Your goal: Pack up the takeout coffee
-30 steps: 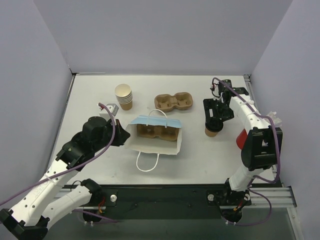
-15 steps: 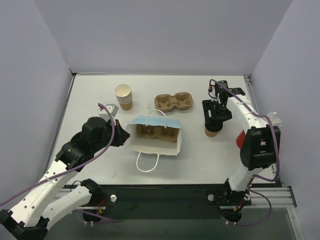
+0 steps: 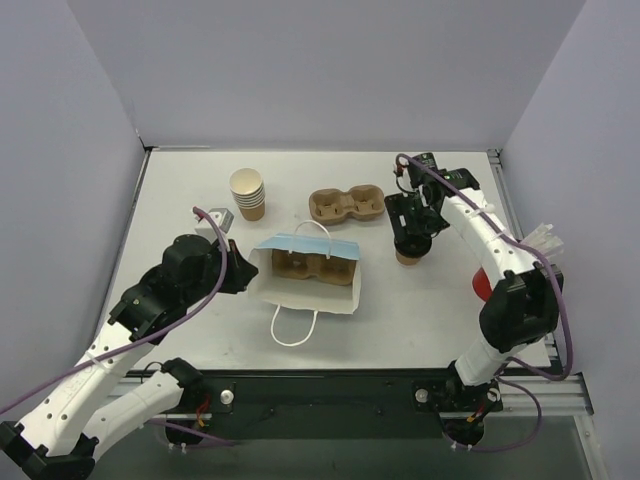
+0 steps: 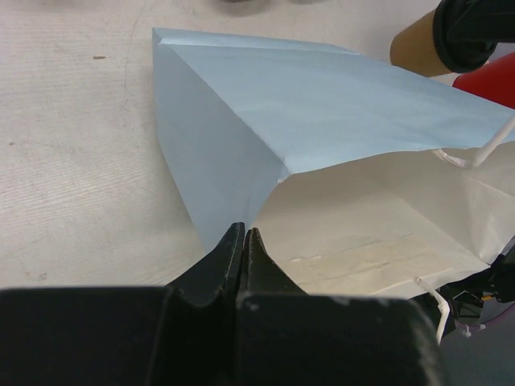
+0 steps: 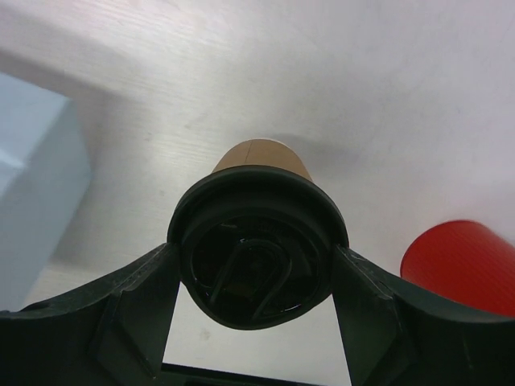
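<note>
A tan coffee cup with a black lid (image 5: 257, 245) sits between my right gripper's (image 5: 257, 265) fingers, which are shut on the lid's rim. In the top view this cup (image 3: 406, 257) hangs under the right gripper (image 3: 410, 240), right of the paper bag (image 3: 310, 287). It also shows in the left wrist view (image 4: 414, 50). The bag is blue outside and white inside (image 4: 322, 112). A brown two-cup tray (image 3: 305, 263) shows in its opening. My left gripper (image 4: 244, 233) is shut on the bag's left edge; it also shows in the top view (image 3: 243, 275).
A second brown pulp tray (image 3: 347, 204) lies behind the bag. A stack of lidless tan cups (image 3: 247, 192) stands at the back left. A red cup (image 5: 459, 265) stands right of the held cup, partly behind my right arm in the top view (image 3: 482, 284). The bag's handle loop (image 3: 296, 324) lies toward the front.
My right gripper has carried the lidded cup left and slightly back, toward the bag and the empty tray. The left gripper and the bag have not moved.
</note>
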Robot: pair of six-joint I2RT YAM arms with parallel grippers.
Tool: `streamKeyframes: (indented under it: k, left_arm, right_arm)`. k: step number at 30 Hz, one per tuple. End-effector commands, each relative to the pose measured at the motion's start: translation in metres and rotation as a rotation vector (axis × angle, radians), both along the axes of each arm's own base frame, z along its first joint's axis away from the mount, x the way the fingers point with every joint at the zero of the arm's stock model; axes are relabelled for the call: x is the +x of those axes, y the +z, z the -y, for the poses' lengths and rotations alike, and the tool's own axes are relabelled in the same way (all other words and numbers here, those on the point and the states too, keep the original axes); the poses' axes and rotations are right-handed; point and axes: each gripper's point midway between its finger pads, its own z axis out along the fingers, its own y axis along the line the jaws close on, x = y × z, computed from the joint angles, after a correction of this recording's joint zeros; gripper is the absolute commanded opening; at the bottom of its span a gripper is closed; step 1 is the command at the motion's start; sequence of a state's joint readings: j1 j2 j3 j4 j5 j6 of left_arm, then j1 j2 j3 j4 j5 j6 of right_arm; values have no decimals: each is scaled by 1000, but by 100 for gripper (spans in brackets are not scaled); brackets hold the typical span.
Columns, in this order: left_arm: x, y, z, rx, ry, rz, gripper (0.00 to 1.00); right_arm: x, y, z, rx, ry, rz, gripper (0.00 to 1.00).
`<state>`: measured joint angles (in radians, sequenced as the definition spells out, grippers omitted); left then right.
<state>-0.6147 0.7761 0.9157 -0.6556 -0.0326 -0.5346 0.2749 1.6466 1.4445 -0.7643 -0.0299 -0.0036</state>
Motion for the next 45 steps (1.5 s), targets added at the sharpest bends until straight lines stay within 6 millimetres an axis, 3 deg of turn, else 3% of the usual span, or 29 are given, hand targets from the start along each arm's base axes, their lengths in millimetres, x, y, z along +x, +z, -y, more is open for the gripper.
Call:
streamKeyframes:
  k: [1,2,3,5,6,9,10,13,16,20,24,27,30,35,43,45]
  left_arm:
    - [2,28,1,-42,12,54,0]
    - [3,29,1,-44,13,58,0]
    - [3,31,1,-48,13,63,0]
    - [6,33,-1,-42,29,66,0]
    - [6,34,-1,-41,30,66,0]
    - [8,34,2,-44,28,66,0]
    - [9,34,2,-44,31,63,0]
    - [10,35,3,-44,35,57,0]
    - [12,33,4,-44,34,59,0]
    - [13,32,5,-42,32,57,0]
    - [14,32,5,-39,34,59,0]
    - [14,33,6,-40,29,60,0]
    - [13,32,9,-41,15,49,0]
    - [10,30,7,-37,19,41,0]
    - [9,23,7,-42,25,26,0]
    - [9,22,7,-47,24,24,0]
  right_arm:
    - [-11,91,-17,11,58,191,43]
    - [-11,104,-21,14,67,219,43]
    - [-11,129,-28,24,83,282,43]
    - [-16,152,-35,29,115,329,42]
    - [-17,177,-37,43,124,395,41]
    - [-31,213,-58,83,215,479,41]
    - [-40,232,-73,104,280,528,41]
    - [-60,267,-96,176,381,615,41]
    - [-86,286,-124,240,503,657,41]
    - [-128,301,-167,323,703,698,41]
    - [-156,314,-196,397,819,736,41]
    - [-174,311,-212,424,909,728,42]
    - [-184,296,-223,419,963,688,42]
    - [-196,287,-239,419,1011,670,42]
    - [-200,320,-264,447,1038,786,42]
    - [-206,318,-270,444,1070,787,42]
